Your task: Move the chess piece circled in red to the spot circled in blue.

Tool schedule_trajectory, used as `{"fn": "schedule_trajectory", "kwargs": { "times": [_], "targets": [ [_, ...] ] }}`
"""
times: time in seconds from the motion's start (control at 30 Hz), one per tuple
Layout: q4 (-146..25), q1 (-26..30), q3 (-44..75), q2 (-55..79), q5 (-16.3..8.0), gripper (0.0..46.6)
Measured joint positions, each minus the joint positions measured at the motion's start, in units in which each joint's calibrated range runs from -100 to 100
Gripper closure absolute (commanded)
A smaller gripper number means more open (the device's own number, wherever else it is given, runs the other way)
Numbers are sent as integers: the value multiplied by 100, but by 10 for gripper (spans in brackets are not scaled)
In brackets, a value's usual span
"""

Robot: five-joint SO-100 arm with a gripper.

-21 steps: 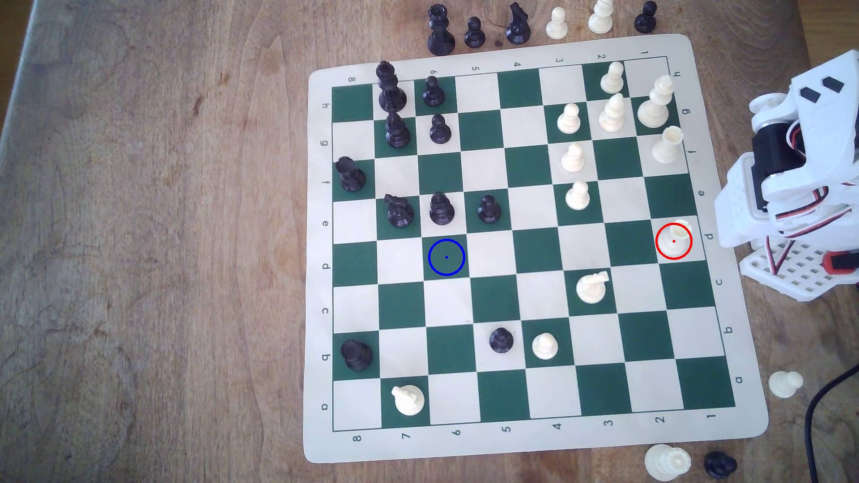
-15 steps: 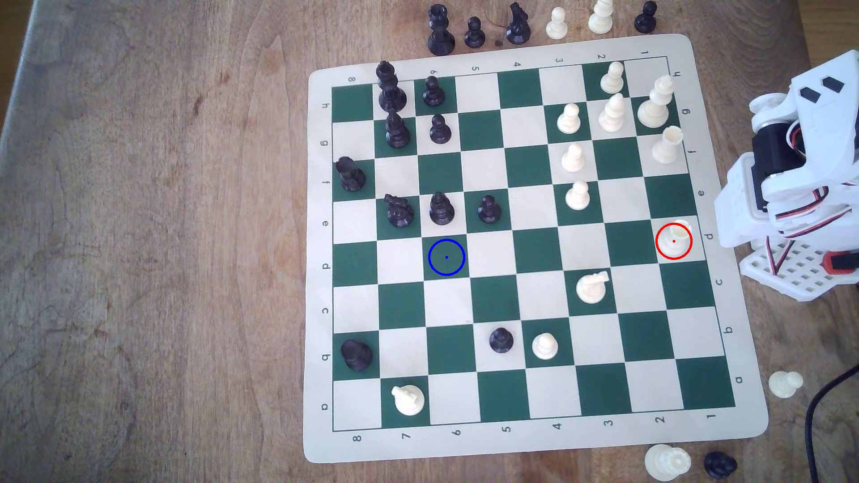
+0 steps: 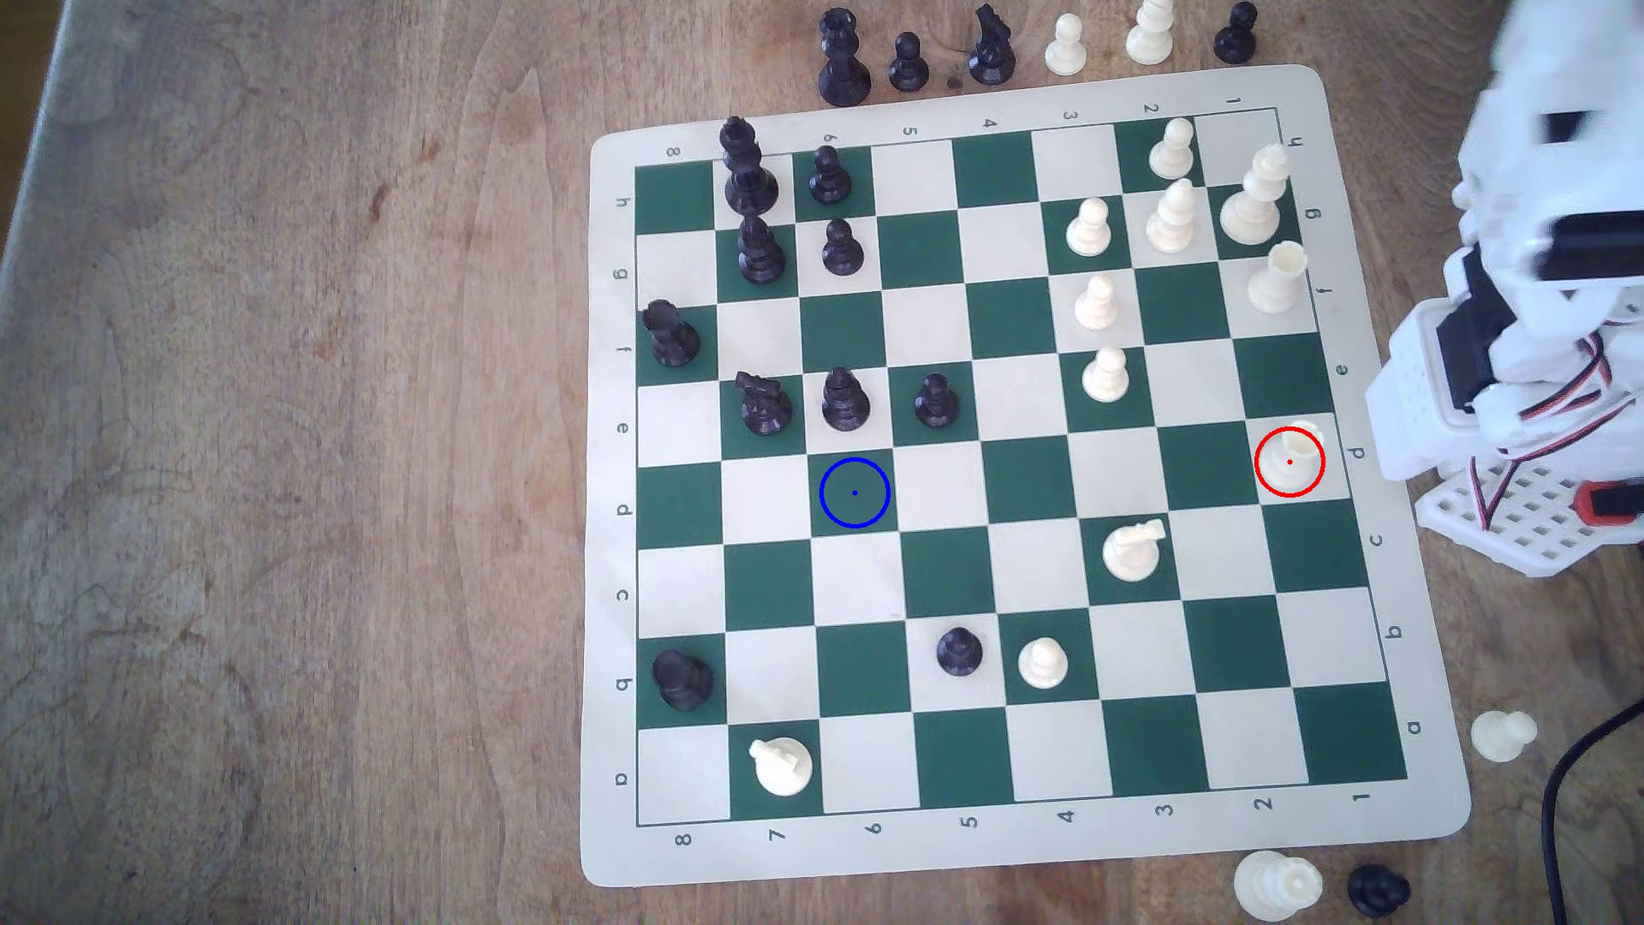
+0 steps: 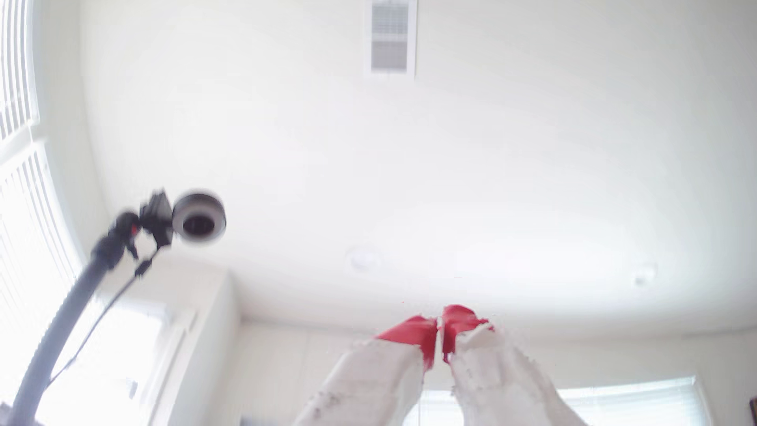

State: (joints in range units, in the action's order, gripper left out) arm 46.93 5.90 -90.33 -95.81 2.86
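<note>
rook [image 3: 1294,455]: standing upright inside the red ring, on a cream square at the right edge of the board, middle right of the exterior frame; nothing touching it.
blue-ringed square [image 3: 854,492]: dark green, sitting bare near the centre of the frame, well apart from the rook, same row of squares; black pawns standing just above it.
chessboard [image 3: 1023,845]: green and cream roll-up mat lying on a wooden table [image 3: 267,462], taking up the right two thirds of the exterior frame.
arm [image 3: 1548,293]: white printed body with black motors and red wires, blurring at the far right edge of the exterior frame, just beside the board, apart from the rook.
gripper [image 4: 440,331]: pointing up toward the ceiling in the wrist view, lower centre of that frame; red tips pressing nearly together with a thin slit between, clenched on nothing.
overhead camera [image 4: 198,219]: hanging on a black gooseneck, left middle of the wrist frame, blurred.
spare pieces: standing off the mat, along the top edge and lower right corner of the exterior frame.
</note>
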Motion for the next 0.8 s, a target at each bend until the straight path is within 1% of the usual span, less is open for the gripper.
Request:
{"fn": "schedule_trajectory", "kwargs": {
  "times": [0.03,0.07,0.17,0.2,0.3,0.33,0.37,0.43,0.47,0.5,0.53,0.6,0.63,0.7,0.77,0.8],
  "targets": [
    [-414,0,163,0,0,464],
    [-1227,0,452,0,0,464],
    [-2120,-29,714,8,-10,464],
    [-2821,-59,840,8,-20,464],
    [-3586,-111,976,42,-49,464],
    [-4367,-214,1157,8,-117,464],
    [-4773,-265,1238,8,-142,464],
    [-5602,-428,1419,42,-127,464],
    [-6032,-524,1518,42,-142,446],
    [-6797,-745,1762,25,-156,428],
    [-7147,-841,1853,0,-151,429],
    [-7745,-951,2124,0,-151,464],
    [-8430,-1040,2377,0,-166,464],
    [-8948,-1106,2531,0,-142,464],
    [-9522,-1010,2702,0,-117,458],
    [-10215,-870,2874,59,-107,454]
  ]
}}
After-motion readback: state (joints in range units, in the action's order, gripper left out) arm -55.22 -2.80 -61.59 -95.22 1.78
